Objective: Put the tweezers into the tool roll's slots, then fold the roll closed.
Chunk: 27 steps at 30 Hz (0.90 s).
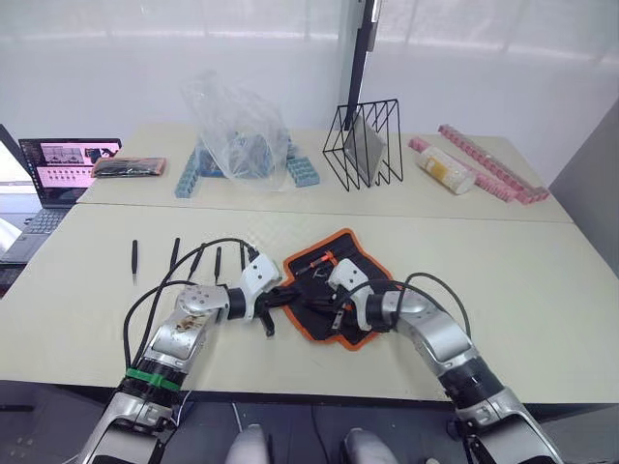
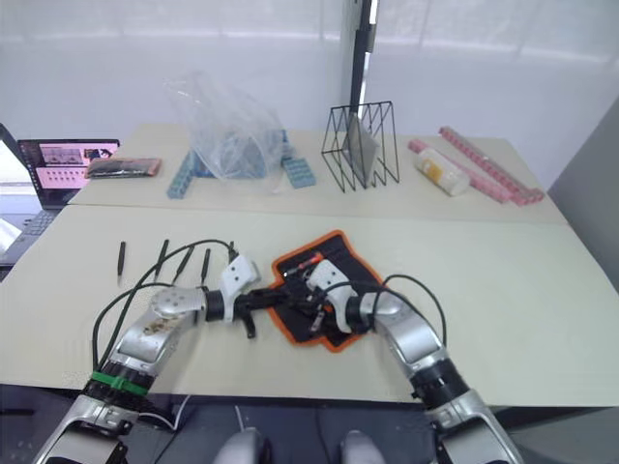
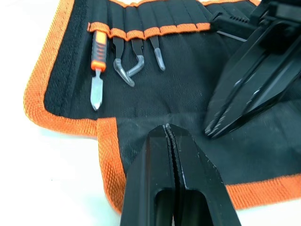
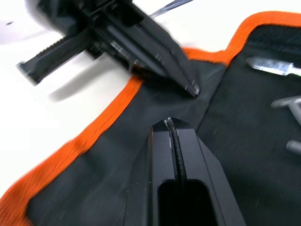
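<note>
Both claws [image 3: 168, 129] on tool roll [image 1: 329, 285]

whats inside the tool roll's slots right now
In the tool roll, the slots hold an orange-handled screwdriver and three grey-tipped tools. Their upper ends are hidden under the orange stripe. Five tweezers lie on the table.

Head stereo pair: high, facing forward and down over the table [image 1: 542, 290]; both eyes share the whole tabletop. Left wrist camera: very close, looking along the left gripper [image 3: 168, 129] onto the tool roll [image 3: 188, 84]. Right wrist camera: equally close, along the right gripper [image 4: 169, 123]. Both wrist views share the roll's surface and each shows the opposite gripper.
</note>
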### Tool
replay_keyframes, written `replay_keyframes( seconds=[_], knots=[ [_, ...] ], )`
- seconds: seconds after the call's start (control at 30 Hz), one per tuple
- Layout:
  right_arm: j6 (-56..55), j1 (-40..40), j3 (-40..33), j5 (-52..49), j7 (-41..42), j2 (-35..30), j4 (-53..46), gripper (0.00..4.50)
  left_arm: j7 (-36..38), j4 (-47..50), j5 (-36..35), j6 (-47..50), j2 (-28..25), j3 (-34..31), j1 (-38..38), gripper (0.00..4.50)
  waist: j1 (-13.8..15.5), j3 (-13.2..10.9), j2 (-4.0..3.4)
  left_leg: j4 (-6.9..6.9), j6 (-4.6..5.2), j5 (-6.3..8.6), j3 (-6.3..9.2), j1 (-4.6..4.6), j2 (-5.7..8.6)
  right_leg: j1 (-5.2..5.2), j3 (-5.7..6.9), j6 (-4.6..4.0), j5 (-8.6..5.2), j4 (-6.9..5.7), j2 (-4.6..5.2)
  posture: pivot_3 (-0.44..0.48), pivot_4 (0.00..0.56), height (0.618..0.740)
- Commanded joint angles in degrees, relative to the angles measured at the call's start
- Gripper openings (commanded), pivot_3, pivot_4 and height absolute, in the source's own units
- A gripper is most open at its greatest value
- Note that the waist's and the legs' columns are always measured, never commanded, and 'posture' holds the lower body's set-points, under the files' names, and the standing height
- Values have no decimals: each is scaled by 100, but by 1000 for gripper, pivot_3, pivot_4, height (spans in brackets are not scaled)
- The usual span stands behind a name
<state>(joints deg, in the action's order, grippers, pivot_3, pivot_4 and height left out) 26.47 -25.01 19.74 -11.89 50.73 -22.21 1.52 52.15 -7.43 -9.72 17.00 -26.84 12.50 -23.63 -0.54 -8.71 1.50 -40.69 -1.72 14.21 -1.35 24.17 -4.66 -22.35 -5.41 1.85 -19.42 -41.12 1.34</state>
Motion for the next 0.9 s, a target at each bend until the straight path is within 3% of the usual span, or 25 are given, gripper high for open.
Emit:
replay_keyframes(
  seconds=[0.03,0.27,0.5,0.6,0.73,0.87,0.9],
  knots=[
    [451,539,138,-31,225,-377,-429,0,54,-113,188,248,-133,180,278,40,-4,14,-1,0,3,2,0,0,1,2,0,0,0,3,0,0,150,684],
    [983,1206,42,-222,108,-791,-1385,0,61,-59,178,279,-182,153,321,40,-15,63,-8,4,13,9,0,-5,1,8,-2,3,-2,12,-1,0,150,684],
    [1002,1284,-164,-386,-95,-643,-1739,0,49,-190,69,107,-83,-2,145,40,-4,67,-7,4,13,9,0,-4,2,9,-3,4,-3,17,-1,0,150,684],
    [892,1186,-469,-626,-94,-574,-2014,0,115,0,-258,75,-133,-414,46,40,-14,63,-5,4,14,9,0,2,2,5,-4,5,-3,22,-2,0,150,684],
    [1079,977,-1417,-1357,-143,-656,-2526,0,367,735,-1076,375,-543,-1306,100,40,-38,24,-2,4,13,8,1,39,-2,-36,-7,5,-3,20,-6,0,150,684],
    [1115,1016,-2295,-1680,-304,-939,-2603,0,375,1191,-1792,778,-1049,-2381,617,40,-30,23,-2,4,10,6,2,73,-3,-75,-6,3,-2,5,-3,0,150,684],
    [1046,1093,-2512,-1661,-366,-1014,-2513,0,347,1170,-1789,749,-1224,-2696,899,290,-26,22,-3,4,11,6,2,70,-2,-74,-6,3,-2,5,-1,0,150,684]
  ],
)
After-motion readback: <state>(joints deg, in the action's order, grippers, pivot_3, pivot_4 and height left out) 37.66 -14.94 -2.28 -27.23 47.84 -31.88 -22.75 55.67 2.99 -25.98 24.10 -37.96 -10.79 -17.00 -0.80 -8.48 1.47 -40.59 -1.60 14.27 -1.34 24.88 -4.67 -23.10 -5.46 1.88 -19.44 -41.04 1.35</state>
